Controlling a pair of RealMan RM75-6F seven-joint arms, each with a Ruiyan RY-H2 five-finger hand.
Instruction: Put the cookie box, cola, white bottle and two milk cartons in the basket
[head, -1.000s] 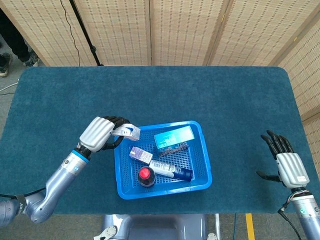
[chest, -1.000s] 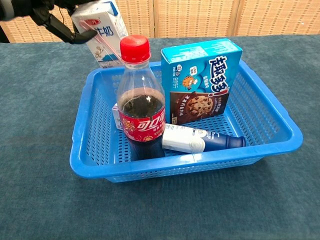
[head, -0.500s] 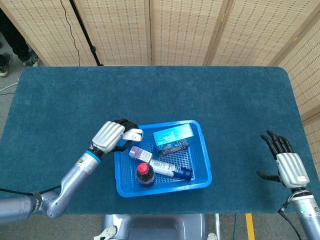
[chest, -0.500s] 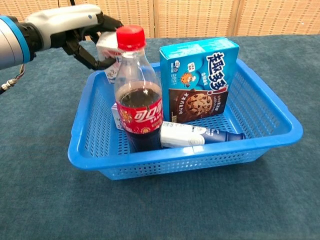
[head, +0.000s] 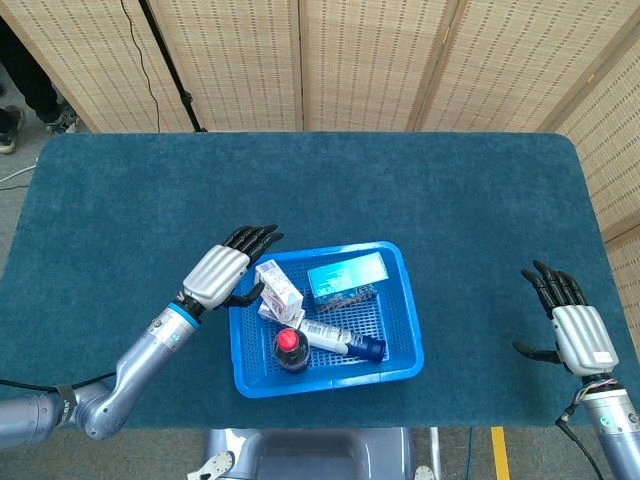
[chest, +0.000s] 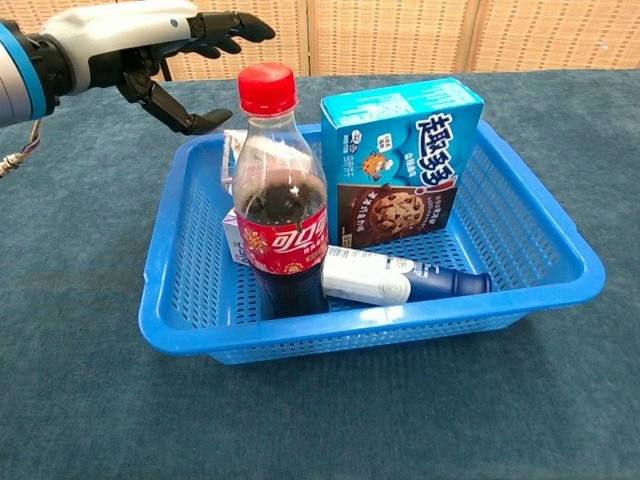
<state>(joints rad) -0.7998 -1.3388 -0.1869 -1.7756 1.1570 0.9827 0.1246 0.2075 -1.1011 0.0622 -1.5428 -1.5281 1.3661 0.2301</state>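
Lying tilted in the basket (head: 410, 330) on the other carton (head: 272, 312), the light, easily dented top carton (head: 279, 283) suits a side grip, while both hands, left (head: 222, 271) and right (head: 573, 332), hang released, fingers spread.

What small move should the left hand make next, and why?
Probably draw the left hand back from the basket. Its fingers are spread and hold nothing; the second milk carton now lies inside with the cola, cookie box and white bottle.
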